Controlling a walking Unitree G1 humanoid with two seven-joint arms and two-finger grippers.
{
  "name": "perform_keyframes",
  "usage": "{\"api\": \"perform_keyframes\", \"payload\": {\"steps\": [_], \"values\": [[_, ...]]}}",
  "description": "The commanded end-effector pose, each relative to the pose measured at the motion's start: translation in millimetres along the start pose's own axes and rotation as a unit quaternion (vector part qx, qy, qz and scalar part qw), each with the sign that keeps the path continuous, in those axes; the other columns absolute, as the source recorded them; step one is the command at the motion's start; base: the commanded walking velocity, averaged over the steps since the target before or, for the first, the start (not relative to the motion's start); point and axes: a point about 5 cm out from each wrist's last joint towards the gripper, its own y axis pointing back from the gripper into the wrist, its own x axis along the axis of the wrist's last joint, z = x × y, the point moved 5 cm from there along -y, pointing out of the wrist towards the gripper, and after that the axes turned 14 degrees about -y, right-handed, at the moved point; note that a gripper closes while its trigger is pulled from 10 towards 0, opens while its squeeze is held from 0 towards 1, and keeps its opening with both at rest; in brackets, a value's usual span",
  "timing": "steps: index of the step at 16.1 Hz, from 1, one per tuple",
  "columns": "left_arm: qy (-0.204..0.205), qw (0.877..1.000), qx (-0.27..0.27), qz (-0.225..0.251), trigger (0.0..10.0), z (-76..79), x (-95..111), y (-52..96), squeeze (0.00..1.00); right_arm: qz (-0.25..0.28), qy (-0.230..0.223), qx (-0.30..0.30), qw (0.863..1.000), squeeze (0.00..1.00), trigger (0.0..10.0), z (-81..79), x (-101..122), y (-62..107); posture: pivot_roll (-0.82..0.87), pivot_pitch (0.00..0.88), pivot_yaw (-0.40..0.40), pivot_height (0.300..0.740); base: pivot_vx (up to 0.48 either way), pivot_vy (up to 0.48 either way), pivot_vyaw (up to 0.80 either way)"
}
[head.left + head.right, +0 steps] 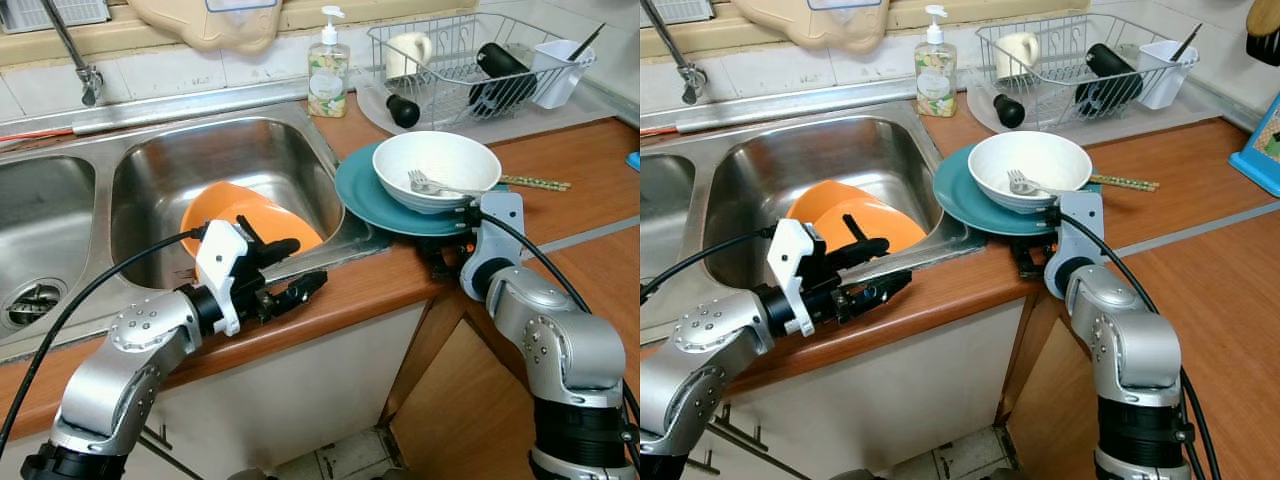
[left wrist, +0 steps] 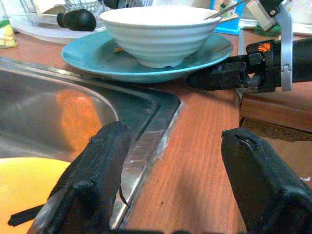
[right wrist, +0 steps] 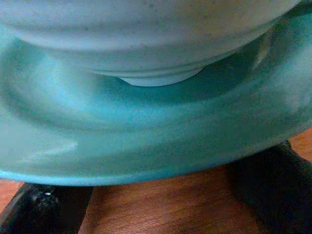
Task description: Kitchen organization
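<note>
- The round teal plate [image 1: 365,190] lies on the wooden countertop [image 1: 590,165] just beside the steel sink basin [image 1: 190,160], its edge reaching over the sink rim.
- A white ribbed ceramic bowl [image 1: 437,165] stands on the plate, and a metal fork [image 1: 432,186] rests inside it.
- The right gripper [image 1: 447,262] sits at the plate's near edge. Its wrist view looks at the plate's rim from low down, with one black finger [image 3: 41,209] on each side of the frame below it; the fingers are spread and grip nothing.
- The left gripper [image 1: 290,268] hovers over the counter's front edge by the sink, its fingers [image 2: 87,180] wide apart and empty.
- An orange plastic bowl [image 1: 235,215] leans tilted inside the basin.
- At the back, the wire dish rack [image 1: 470,60] holds a cream mug [image 1: 408,50] and dark utensils; a soap pump bottle [image 1: 328,70] stands beside it.
- Judged from this, the organizing is barely begun: the plate, white bowl and fork are not yet lifted, and the orange bowl waits in the sink.
</note>
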Motion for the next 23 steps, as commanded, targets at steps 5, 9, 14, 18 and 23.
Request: {"api": "perform_keyframes", "payload": {"steps": [5, 9, 14, 18, 23], "values": [[-0.015, 1.0, 0.006, 0.002, 10.0, -5.2, 4, -0.6, 0.0, -0.006, -0.03, 0.053, 0.998, 0.0, 10.0, -20.1, -1, 1.9, -0.05, 0.0, 0.029, 0.74, 0.0, 0.0, 0.0], [-0.017, 1.0, 0.008, 0.0, 10.0, -6.4, 4, 0.7, 0.0, -0.022, -0.026, 0.084, 0.996, 0.0, 10.0, -31.7, -6, 5.1, -0.04, 0.0, 0.03, 0.74, 0.0, 0.0, 0.0], [-0.017, 1.0, 0.009, -0.002, 10.0, -8.2, 3, 1.7, 0.0, -0.032, -0.017, 0.123, 0.992, 0.0, 10.0, -43.2, -9, 10.5, -0.05, 0.0, 0.034, 0.74, 0.0, 0.0, 0.0], [-0.017, 1.0, 0.009, -0.006, 10.0, -8.5, 2, 1.7, 0.0, -0.05, 0.02, 0.108, 0.993, 0.0, 10.0, -37.2, -18, 12.0, -0.05, 0.0, 0.036, 0.74, 0.0, 0.0, 0.0], [-0.016, 1.0, 0.007, -0.01, 10.0, -8.0, 1, 1.6, 0.0, -0.042, 0.073, 0.071, 0.994, 0.0, 10.0, -19.9, -7, 16.4, -0.05, 0.0, 0.039, 0.74, 0.0, 0.0, 0.0]]}}
